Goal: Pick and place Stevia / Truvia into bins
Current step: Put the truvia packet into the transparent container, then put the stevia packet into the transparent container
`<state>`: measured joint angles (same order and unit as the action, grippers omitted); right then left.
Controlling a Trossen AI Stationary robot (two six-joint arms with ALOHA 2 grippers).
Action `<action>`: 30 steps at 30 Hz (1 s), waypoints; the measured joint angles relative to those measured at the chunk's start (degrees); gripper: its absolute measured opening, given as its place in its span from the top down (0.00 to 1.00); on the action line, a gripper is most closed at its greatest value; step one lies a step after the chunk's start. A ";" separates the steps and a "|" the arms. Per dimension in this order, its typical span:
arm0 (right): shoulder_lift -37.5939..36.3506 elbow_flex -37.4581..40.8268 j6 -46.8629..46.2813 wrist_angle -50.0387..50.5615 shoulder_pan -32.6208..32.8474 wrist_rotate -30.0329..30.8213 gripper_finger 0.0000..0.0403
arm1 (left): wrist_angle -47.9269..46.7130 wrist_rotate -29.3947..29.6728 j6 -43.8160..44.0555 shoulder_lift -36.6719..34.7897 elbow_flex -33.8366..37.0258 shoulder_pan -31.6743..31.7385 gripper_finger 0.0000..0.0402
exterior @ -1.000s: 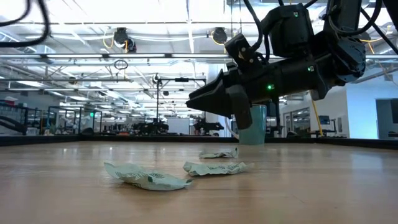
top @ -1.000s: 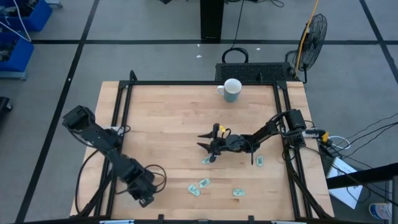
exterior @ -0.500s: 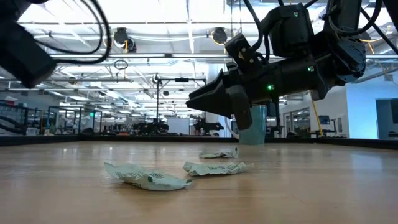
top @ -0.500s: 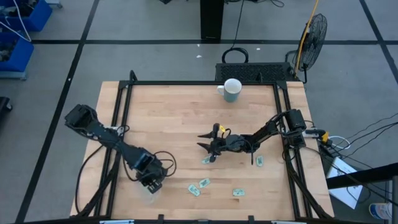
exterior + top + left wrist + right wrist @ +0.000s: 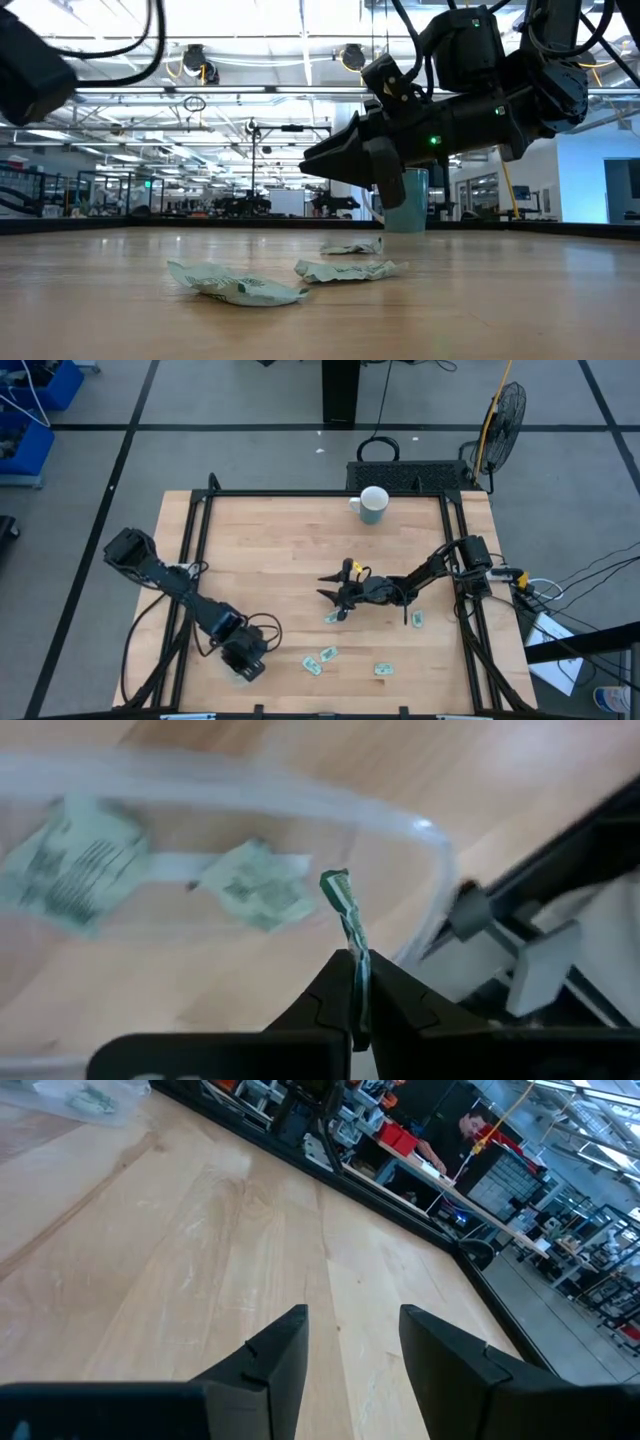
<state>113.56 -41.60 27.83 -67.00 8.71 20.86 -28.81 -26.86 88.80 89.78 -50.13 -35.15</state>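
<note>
My left gripper (image 5: 248, 660) (image 5: 355, 960) hangs near the table's near-left corner, shut on one pale green and white Stevia packet (image 5: 345, 910). It is above the clear bin (image 5: 420, 830). Two packets (image 5: 82, 870) (image 5: 256, 890) lie flat on the bin's floor. In the high view the gripper hides most of the bin. Several more packets lie flat on the wood (image 5: 333, 617) (image 5: 417, 619) (image 5: 320, 659) (image 5: 382, 669). My right gripper (image 5: 335, 596) (image 5: 350, 1345) is open and hovers above mid-table, just beyond the packet (image 5: 333, 617). My left gripper pinches the packet by its upper end between the two fingers, coming from above and pointing down into the bin. The packet shows edge-on, sticks out past the fingertips and is lifted clear of the bin's floor.
A pale teal mug (image 5: 372, 504) stands at the far edge of the table. A black frame rail (image 5: 195, 540) runs along the table's sides. In the low view, crumpled packets (image 5: 238, 285) (image 5: 345, 269) lie near the camera, under the right arm (image 5: 450, 110).
My left gripper has moved a little toward the table's right edge and now stands over the bin, staying shut. The right arm has kept still, and the packets on the table have not moved.
</note>
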 joint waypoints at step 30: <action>-14.10 1.75 -16.54 37.67 9.30 -14.92 0.63 | 3.53 7.44 -7.43 -2.89 -0.01 5.70 0.71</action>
<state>99.46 -39.85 11.29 -29.33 18.01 5.94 -25.28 -19.42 81.37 86.89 -50.14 -29.46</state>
